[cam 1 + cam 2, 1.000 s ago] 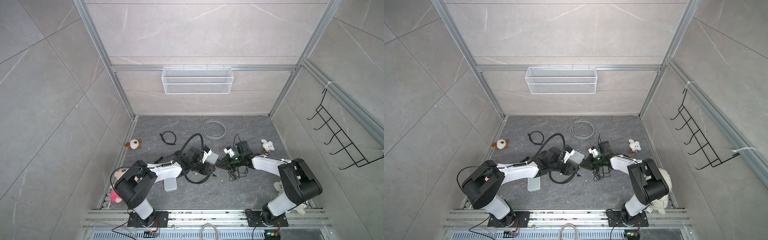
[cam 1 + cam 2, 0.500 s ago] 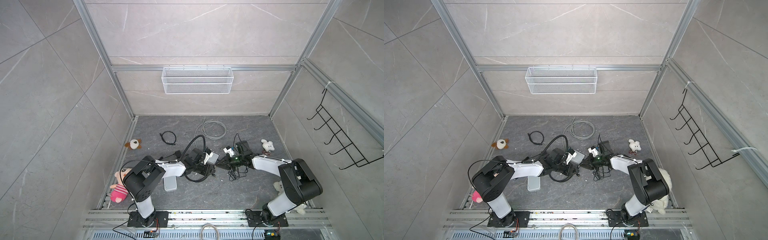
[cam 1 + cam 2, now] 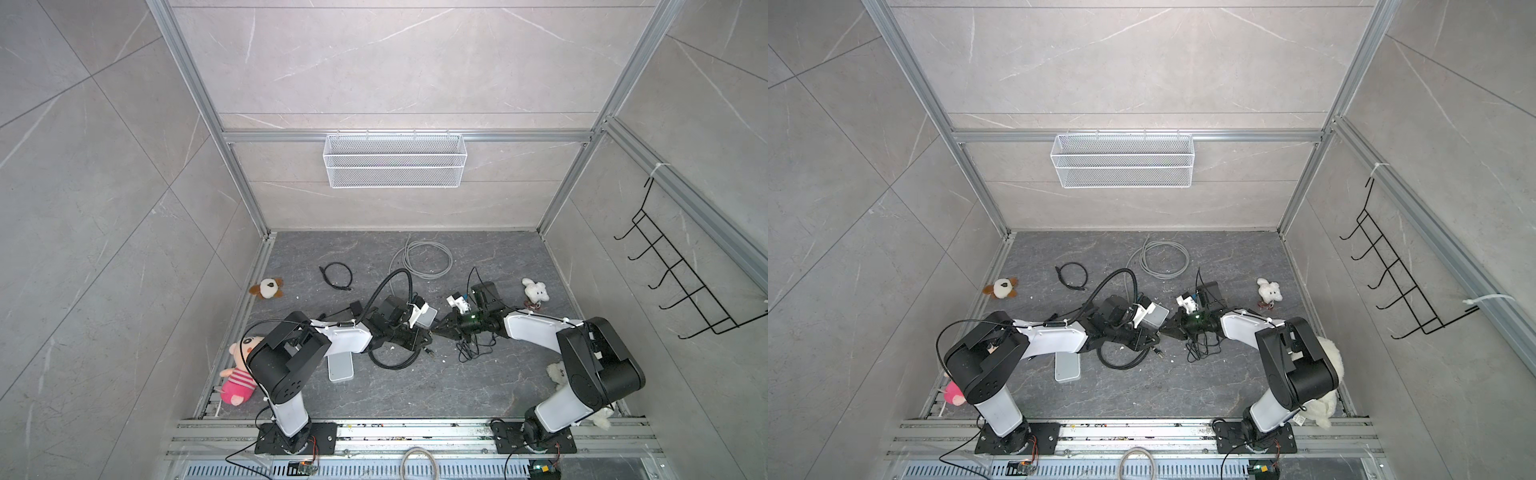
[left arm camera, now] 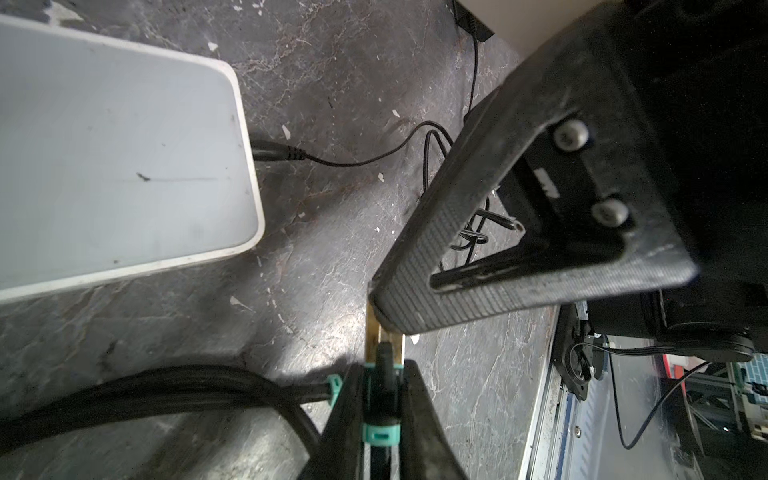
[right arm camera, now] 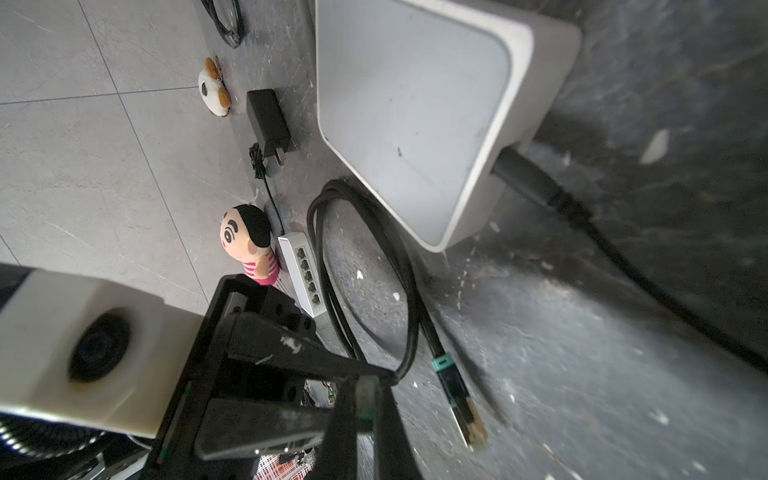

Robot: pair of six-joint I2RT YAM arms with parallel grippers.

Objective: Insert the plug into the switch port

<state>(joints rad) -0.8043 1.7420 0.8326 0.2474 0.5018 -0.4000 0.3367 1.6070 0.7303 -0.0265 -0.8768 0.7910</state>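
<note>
A black cable's plug (image 4: pixel 383 353), with teal bands and a gold tip, is pinched between both grippers at the floor's centre (image 3: pixel 434 332). My left gripper (image 4: pixel 382 365) is shut on its body. My right gripper (image 5: pixel 365 382) is shut on the same plug (image 5: pixel 365 395), and one of its fingers (image 4: pixel 415 291) covers the tip. The small white switch (image 5: pixel 305 276), with a row of several ports, lies flat by the left arm in both top views (image 3: pixel 340 368) (image 3: pixel 1067 368). The cable's other plug (image 5: pixel 455 395) lies loose on the floor.
A larger white box (image 3: pixel 426 319) with a black cord plugged in sits just behind the grippers. A tangle of thin cord (image 3: pixel 473 353), a black adapter (image 3: pixel 484 291), a grey cable coil (image 3: pixel 428 257) and plush toys (image 3: pixel 266 287) (image 3: pixel 241 374) (image 3: pixel 536 291) lie around.
The left gripper's jaws have closed onto the plug that the right gripper holds. The left arm's elbow has swung to the right. The right arm has hardly moved.
</note>
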